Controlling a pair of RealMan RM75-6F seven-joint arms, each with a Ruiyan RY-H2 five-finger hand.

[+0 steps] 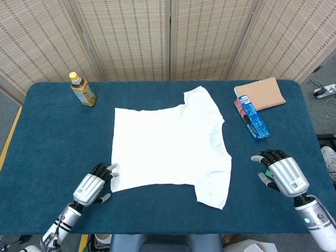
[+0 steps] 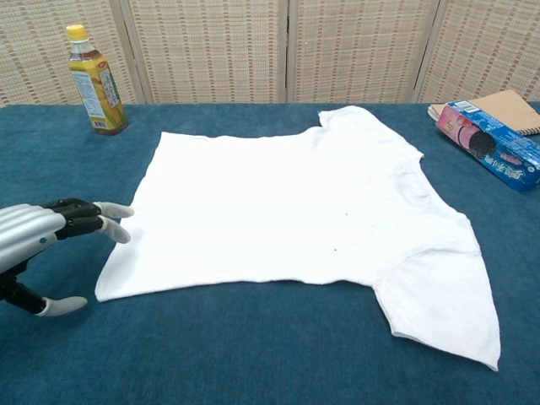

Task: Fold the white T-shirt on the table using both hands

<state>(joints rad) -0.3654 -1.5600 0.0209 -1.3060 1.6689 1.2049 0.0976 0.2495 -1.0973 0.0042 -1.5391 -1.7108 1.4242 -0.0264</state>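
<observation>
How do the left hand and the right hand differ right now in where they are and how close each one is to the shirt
The left hand sits at the shirt's near left corner, fingertips at its edge; the right hand hangs clear of the shirt, with bare table between them. The left hand shows in both views; the right hand shows only in the head view. Both are open, fingers spread, holding nothing.
</observation>
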